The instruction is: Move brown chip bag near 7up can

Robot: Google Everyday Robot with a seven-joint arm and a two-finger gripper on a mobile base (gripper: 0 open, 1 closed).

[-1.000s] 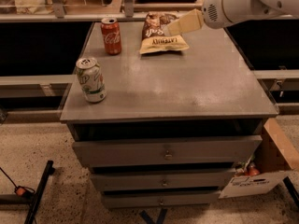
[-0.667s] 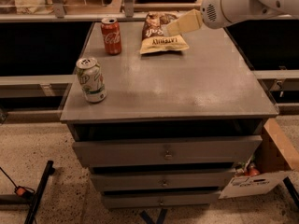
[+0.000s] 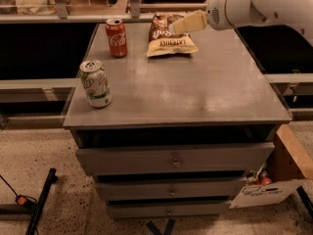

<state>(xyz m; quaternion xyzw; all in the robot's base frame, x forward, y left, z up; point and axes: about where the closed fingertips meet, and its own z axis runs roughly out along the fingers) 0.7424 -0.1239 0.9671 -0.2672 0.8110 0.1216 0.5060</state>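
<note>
Bag point(image 3: 171, 44) lies far on the table point(image 3: 195, 92); my end effector point(image 3: 174, 28) sits at its top, grip state I cannot tell. I should clamp squarely, then drag toward the 7up can point(image 3: 96, 83), near-left.

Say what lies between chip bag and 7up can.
Only bare grey tabletop, in camera view; the red cola can stands off that line. The cream gripper is at the top of the crinkly brown chip bag.

Dim warm light w/ soft glare on tabletop point(image 3: 230, 94); hand point(image 3: 177, 27), at brown chip bag point(image 3: 168, 45), brightest.
</note>
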